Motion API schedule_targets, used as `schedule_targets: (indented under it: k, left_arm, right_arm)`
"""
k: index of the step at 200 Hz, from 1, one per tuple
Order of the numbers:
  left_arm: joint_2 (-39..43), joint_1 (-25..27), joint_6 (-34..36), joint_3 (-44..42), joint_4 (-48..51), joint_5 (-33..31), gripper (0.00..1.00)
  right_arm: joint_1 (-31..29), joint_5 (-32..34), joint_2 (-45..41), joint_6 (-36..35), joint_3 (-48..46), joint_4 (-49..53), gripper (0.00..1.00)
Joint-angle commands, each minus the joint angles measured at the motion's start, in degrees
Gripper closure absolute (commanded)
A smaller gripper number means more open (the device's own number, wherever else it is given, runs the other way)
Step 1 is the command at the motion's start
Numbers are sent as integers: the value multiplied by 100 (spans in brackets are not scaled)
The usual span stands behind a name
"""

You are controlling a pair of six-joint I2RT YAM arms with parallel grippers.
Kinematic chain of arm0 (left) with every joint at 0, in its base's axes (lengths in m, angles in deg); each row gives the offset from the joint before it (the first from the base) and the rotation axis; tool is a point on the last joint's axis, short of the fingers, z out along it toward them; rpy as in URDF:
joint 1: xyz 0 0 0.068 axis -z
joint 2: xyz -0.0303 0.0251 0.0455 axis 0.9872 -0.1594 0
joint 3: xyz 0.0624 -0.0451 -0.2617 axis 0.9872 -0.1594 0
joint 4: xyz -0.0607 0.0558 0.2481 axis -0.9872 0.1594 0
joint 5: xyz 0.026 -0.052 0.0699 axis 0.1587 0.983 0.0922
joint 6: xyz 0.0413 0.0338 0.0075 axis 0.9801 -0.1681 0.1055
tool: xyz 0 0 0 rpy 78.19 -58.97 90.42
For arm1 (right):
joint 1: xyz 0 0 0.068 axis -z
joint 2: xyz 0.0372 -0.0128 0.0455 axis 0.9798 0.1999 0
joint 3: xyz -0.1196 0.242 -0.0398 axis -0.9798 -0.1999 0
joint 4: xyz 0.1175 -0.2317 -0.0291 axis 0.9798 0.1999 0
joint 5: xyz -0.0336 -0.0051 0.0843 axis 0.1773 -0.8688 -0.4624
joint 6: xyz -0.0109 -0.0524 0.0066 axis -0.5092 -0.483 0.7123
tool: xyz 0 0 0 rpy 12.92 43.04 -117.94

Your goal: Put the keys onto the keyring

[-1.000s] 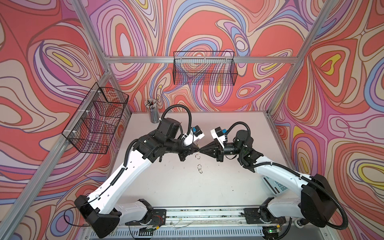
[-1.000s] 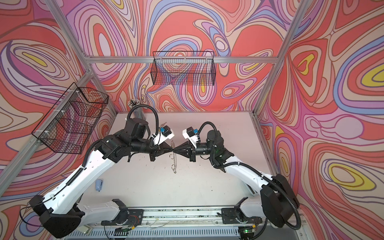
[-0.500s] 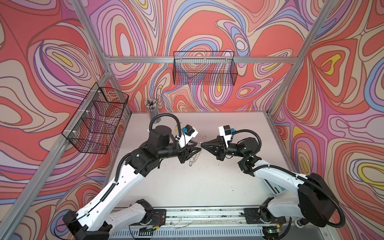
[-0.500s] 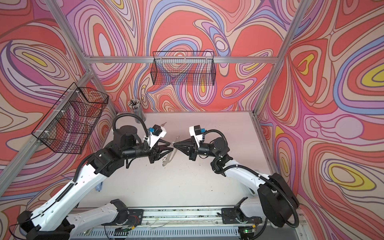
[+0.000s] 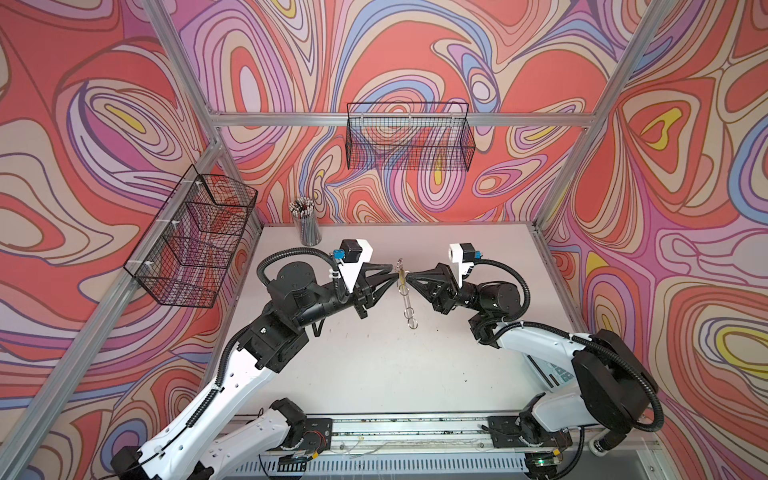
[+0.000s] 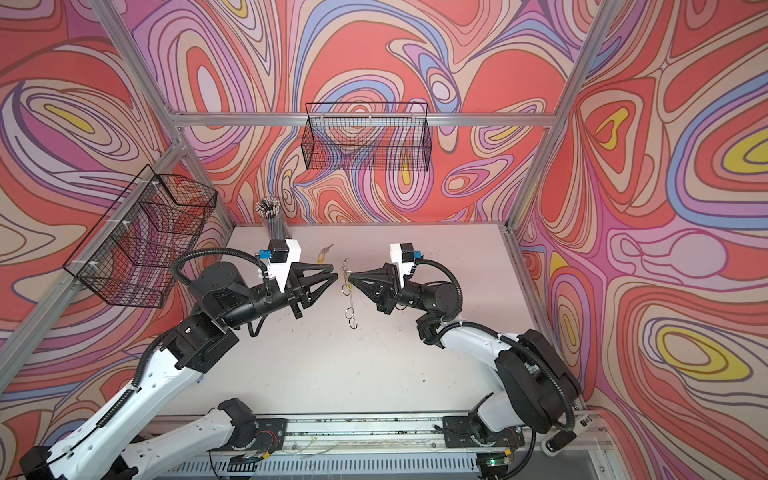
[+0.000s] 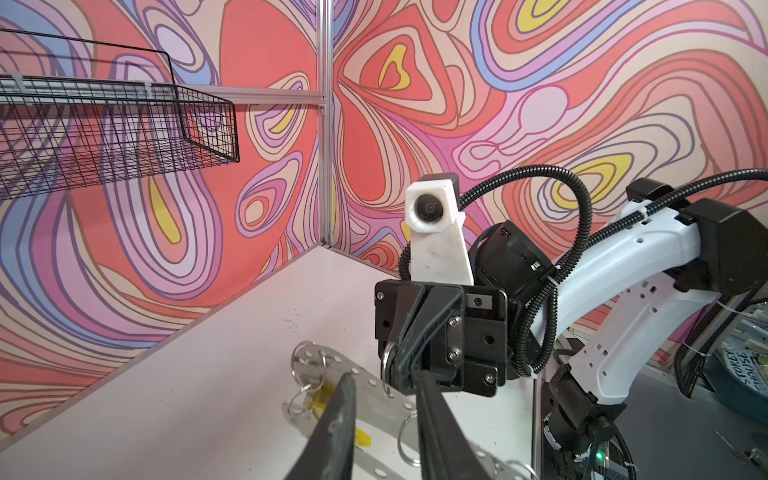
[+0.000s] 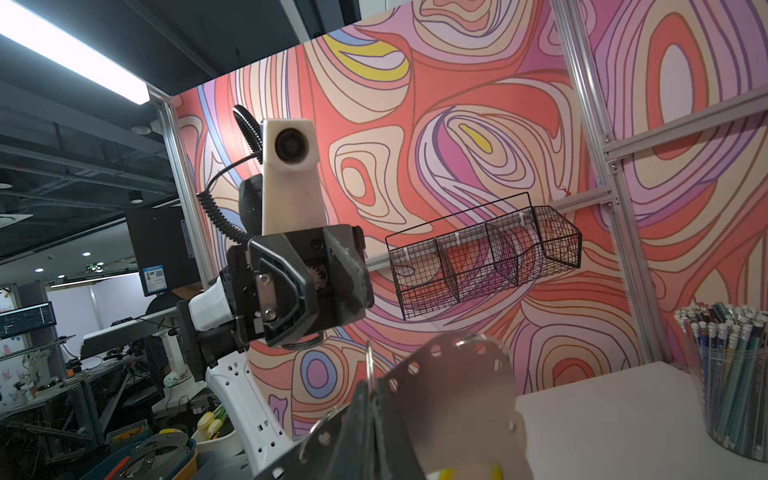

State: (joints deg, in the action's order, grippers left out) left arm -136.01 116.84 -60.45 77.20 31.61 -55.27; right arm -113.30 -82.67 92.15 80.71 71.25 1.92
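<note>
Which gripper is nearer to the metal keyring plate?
Right. The right gripper is shut on the keyring plate, holding it edge-on above the table; the left gripper is beside its opposite face, a small gap away, jaws open.

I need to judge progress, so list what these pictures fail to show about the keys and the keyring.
Both top views: the keyring is edge-on; its holes and cut-out are too thin to read.
Left wrist view: the yellow tag sits half behind the left gripper; its key is hidden.
Right wrist view: the yellow tag is blurred and cut off by the bottom edge.
Whether it hangs from the keyring: cannot tell.
</note>
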Motion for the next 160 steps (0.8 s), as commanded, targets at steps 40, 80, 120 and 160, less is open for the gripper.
schedule_targets:
  k: [40,80,120,160]
  left_arm:
    - [-393,-24,-169,35,-443,499,76]
    - [-399,-24,-209,-31,-505,680,84]
    - [-427,-24,-140,-5,-347,831,91]
    - [-478,-24,-86,16,-180,898,92]
  right_arm:
    - [-116,110,6,313,157,-504,100]
    - [-113,122,1,287,149,-486,100]
    - [-121,131,22,253,149,-451,100]
    - [-120,142,35,251,166,-469,100]
